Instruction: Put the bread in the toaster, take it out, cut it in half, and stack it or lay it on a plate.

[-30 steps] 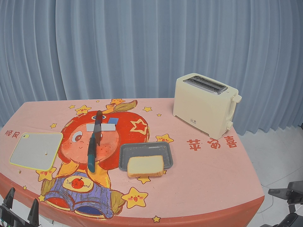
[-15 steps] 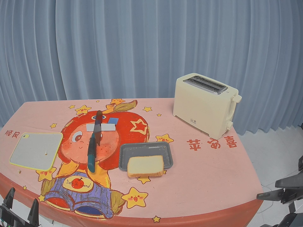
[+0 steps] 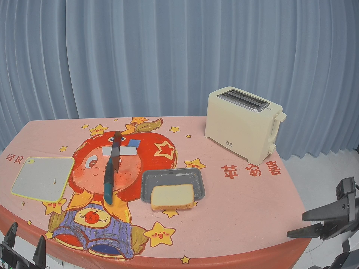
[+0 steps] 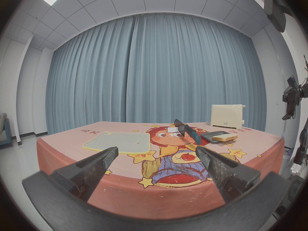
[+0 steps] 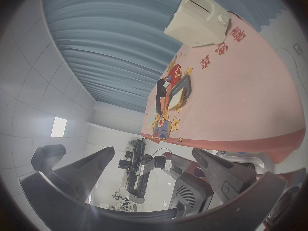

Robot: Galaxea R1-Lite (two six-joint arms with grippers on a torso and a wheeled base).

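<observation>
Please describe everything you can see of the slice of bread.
The slice of bread is one thick, nearly rectangular piece, pale cream on top with a light brown crust along its near edge. It looks whole and uncut. It lies nearly flat on the near part of the grey tray and overhangs the tray's near rim above the pink tablecloth. Nothing else touches it.

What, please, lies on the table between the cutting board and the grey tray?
The knife lies there, its teal handle toward the near edge, touching neither the cutting board nor the grey tray, as the head view shows.
</observation>
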